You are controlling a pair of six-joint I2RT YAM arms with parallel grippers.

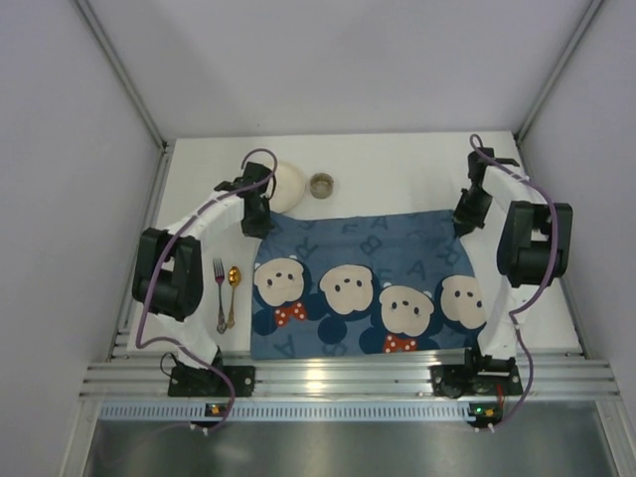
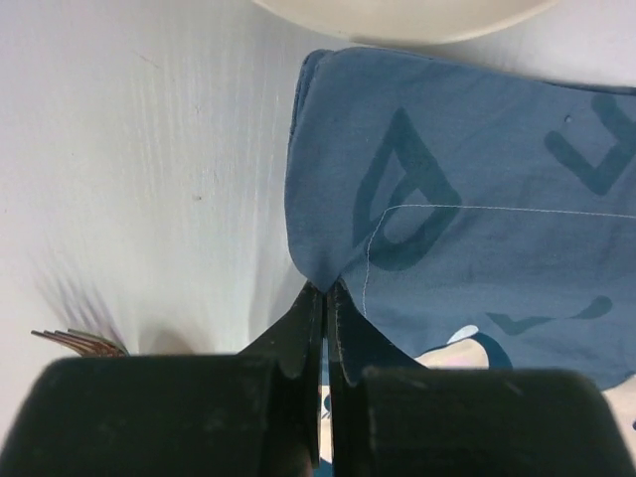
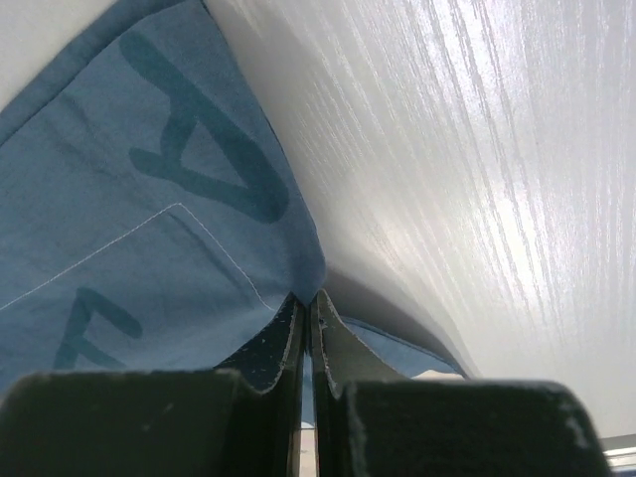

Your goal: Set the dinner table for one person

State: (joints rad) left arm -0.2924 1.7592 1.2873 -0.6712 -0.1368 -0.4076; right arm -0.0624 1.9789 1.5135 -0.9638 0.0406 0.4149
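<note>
The blue placemat with cartoon bear faces lies spread on the white dinner table. My left gripper is shut on the placemat's far left corner. My right gripper is shut on its far right corner, lifted a little off the table. A white plate sits just behind the left gripper; its rim shows in the left wrist view. A small cup stands beside it. A fork and a gold spoon lie left of the placemat.
White walls close in the table on the left, right and back. An aluminium rail runs along the near edge by the arm bases. The fork's tines show by the left gripper.
</note>
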